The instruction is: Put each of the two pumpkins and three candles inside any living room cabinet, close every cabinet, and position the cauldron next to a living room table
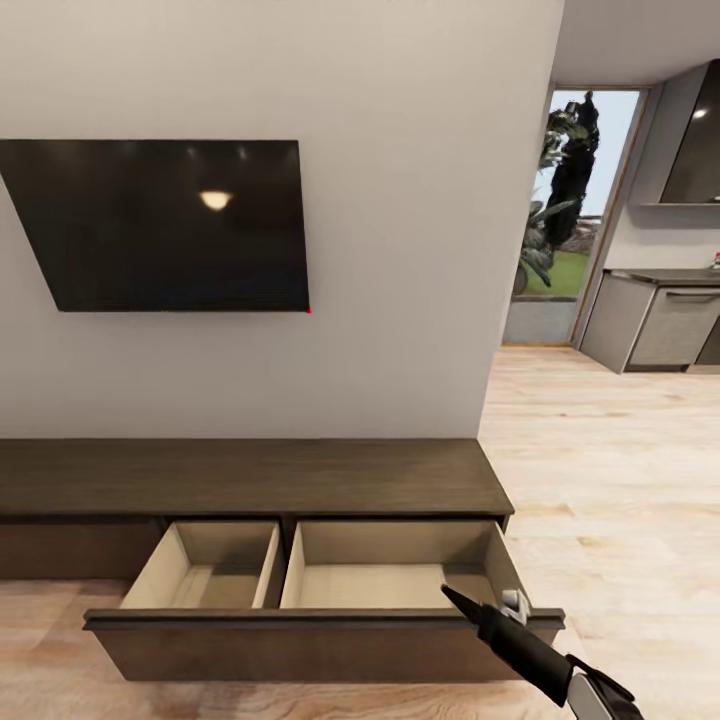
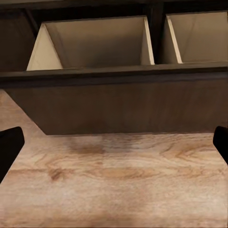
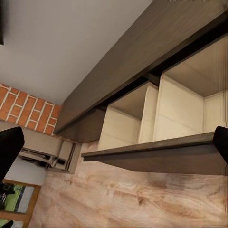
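Cabinet (image 1: 250,478): long, low, dark-brown unit set against the pale wall, directly under the wall-mounted black TV (image 1: 170,225). Its wide drawer (image 1: 320,640) is pulled out toward the robot, showing two pale beige compartments divided by a central partition; both compartments look bare inside. The dark front panel of the drawer stands over the light wood plank floor (image 1: 600,480).

Right gripper (image 1: 480,612): seen from the head camera at the right end of the drawer front, its black tip over the drawer's front lip beside the right-hand compartment. In the right wrist view the two dark fingertips (image 3: 9,147) sit at opposite edges of the picture, spread wide with nothing between them; the drawer (image 3: 161,152) and cabinet top (image 3: 142,61) lie ahead, with a brick column (image 3: 23,109) beyond the cabinet's far end.

Left gripper (image 2: 114,142): fingertips (image 2: 9,147) likewise far apart and holding nothing, aimed at the drawer front (image 2: 123,104) from low over the floor (image 2: 114,180), both compartments visible above the panel.

Right of the cabinet, past the wall's corner: a kitchen counter (image 1: 660,320) and a glazed doorway (image 1: 570,200) with greenery outside.
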`<state>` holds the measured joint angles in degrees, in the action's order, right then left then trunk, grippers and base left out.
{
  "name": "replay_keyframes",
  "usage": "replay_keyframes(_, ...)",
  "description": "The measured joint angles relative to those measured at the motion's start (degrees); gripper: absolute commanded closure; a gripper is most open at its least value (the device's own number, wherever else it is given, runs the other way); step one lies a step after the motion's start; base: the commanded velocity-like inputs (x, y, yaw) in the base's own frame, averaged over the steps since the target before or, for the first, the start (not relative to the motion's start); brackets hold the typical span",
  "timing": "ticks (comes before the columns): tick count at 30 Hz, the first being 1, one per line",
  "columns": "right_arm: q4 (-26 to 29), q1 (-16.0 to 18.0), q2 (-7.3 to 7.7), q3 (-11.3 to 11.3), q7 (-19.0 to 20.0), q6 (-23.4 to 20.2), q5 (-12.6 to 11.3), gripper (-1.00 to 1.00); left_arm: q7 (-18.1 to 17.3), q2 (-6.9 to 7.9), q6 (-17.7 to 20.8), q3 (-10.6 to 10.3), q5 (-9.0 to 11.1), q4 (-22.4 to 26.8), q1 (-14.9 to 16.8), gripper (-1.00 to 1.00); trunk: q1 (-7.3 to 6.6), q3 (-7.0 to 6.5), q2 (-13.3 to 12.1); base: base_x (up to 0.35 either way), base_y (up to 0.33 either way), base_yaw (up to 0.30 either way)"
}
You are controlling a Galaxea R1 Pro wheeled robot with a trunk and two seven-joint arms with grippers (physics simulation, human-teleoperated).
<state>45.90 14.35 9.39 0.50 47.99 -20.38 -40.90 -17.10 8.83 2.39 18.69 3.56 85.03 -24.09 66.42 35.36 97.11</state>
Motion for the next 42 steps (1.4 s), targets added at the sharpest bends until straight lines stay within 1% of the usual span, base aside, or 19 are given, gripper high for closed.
replay_keyframes(3,-0.01,-0.54,0.02,0.09,-0.08,0.93,-0.06,-1.0,-0.07,0.12,-0.12,0.14,0.16,-3.4,0.47,-1.0,-0.66,-0.54,-1.2,0.0,0.0,0.0)
replay_keyframes(6,-0.06,-0.78,-0.05,0.09,-0.5,1.36,-0.08,-1.0,0.05,0.19,-0.06,0.19,0.1,-5.32,0.89,-1.0,-1.32,-1.08,-2.41,0.0,0.0,0.0)
replay_keyframes(13,-0.1,-0.94,-0.48,0.0,-2.69,2.08,-0.04,-1.0,0.24,0.23,-0.34,0.15,-0.28,-8.57,1.25,-1.0,-2.86,-2.34,-5.22,0.0,0.0,0.0)
replay_keyframes(17,-0.15,-0.99,-0.56,-0.06,-3.03,4.17,0.06,-1.0,0.25,0.16,-0.3,0.14,-0.32,-9.24,1.3,-1.0,-3.74,-3.06,-6.82,0.0,0.0,0.0)
replay_keyframes(21,-0.36,-0.97,-0.59,-0.09,-3.15,5.32,0.11,-1.0,0.26,0.01,-0.33,0.14,-0.25,-9.49,1.26,-1.0,-3.74,-3.06,-6.83,0.0,0.0,0.0)
replay_keyframes(29,-0.53,-1.0,-0.67,-0.17,-3.25,5.76,0.14,-1.0,0.26,-0.26,-0.53,0.13,-0.11,-9.57,1.24,-1.0,-3.74,-3.06,-6.83,-0.002,0.0,0.0)
replay_keyframes(32,-0.56,-1.01,-0.69,-0.21,-3.28,5.8,0.13,-1.0,0.26,-0.32,-0.6,0.08,-0.2,-9.57,1.24,-1.0,-4.38,-3.59,-8.03,-0.127,0.0,0.0)
replay_keyframes(35,-0.61,-1.01,-0.69,-0.22,-3.28,5.81,0.14,-1.0,0.3,-0.32,-0.62,0.07,-0.15,-9.56,1.24,-1.0,-4.38,-3.6,-8.04,-0.181,0.0,0.0)
replay_keyframes(42,-0.64,-1.02,-0.82,-0.24,-3.35,5.81,0.15,-1.0,0.42,-0.38,-0.71,0.06,0.06,-9.64,1.24,-1.0,-4.4,-3.6,-8.04,-0.026,0.0,0.0)
